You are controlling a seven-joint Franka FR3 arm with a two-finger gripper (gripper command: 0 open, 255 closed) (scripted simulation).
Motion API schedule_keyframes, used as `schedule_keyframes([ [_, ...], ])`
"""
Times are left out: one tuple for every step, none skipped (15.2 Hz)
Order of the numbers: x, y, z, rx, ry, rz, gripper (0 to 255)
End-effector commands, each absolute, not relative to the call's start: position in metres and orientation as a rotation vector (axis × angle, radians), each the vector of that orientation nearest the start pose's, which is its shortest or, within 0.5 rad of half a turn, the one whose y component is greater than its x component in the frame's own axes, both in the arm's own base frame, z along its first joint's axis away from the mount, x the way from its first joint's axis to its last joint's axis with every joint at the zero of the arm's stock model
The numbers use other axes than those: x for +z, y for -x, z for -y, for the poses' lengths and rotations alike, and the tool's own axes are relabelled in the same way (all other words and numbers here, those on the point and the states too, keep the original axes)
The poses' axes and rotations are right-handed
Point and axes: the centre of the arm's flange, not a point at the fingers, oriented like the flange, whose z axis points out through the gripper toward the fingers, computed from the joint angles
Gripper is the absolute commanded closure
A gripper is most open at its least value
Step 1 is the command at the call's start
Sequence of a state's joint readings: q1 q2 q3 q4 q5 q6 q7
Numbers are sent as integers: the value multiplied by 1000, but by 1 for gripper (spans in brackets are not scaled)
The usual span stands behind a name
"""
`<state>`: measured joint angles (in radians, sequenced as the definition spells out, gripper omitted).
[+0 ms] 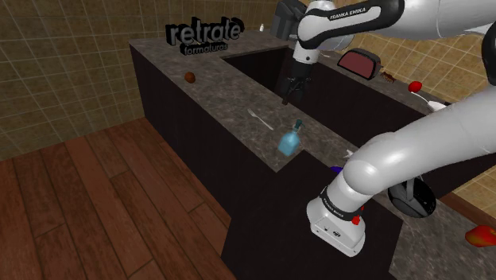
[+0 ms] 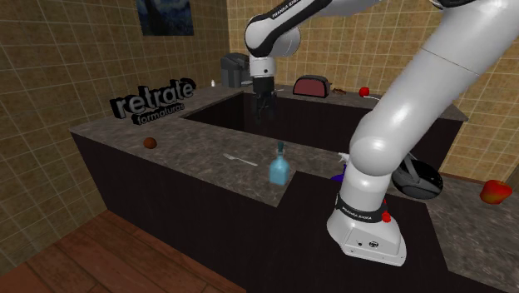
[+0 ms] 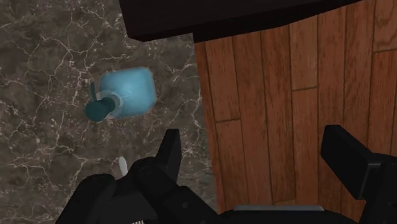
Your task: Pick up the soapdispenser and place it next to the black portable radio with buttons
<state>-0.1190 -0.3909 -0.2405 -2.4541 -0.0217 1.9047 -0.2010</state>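
Our gripper [image 1: 290, 94] hovers, jaws wide and empty, above the counter [image 1: 230, 111] edge. The blue dispenser [image 1: 291, 140] stands upright near that edge. We read "retrate" on the sign [image 1: 203, 35], "FRANKA EMIKA" on the arm [image 1: 316, 36].

The white arm [image 1: 397, 155] is arching up from its base [image 1: 338, 227] at five o'clock in the shoulder view and bending over toward one o'clock, where the black gripper [image 1: 288, 94] is hanging pointed straight down, its two fingers [image 3: 170, 147] standing wide apart and clasping nothing.
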Motion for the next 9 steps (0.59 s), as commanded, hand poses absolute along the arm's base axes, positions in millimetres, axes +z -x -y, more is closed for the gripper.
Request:
schedule_keyframes([
  [401, -381, 166, 237, 3005, -212, 0],
  [391, -384, 176, 247, 3000, -223, 0],
  [382, -387, 186, 257, 2994, -235, 0],
  [372, -389, 196, 267, 2989, -247, 0],
  [362, -391, 206, 277, 2984, -259, 0],
  [353, -393, 216, 287, 2978, -271, 0],
  [343, -395, 225, 297, 2972, -282, 0],
  [333, -397, 235, 306, 2967, -294, 0],
  [323, -399, 245, 316, 2961, -306, 0],
])
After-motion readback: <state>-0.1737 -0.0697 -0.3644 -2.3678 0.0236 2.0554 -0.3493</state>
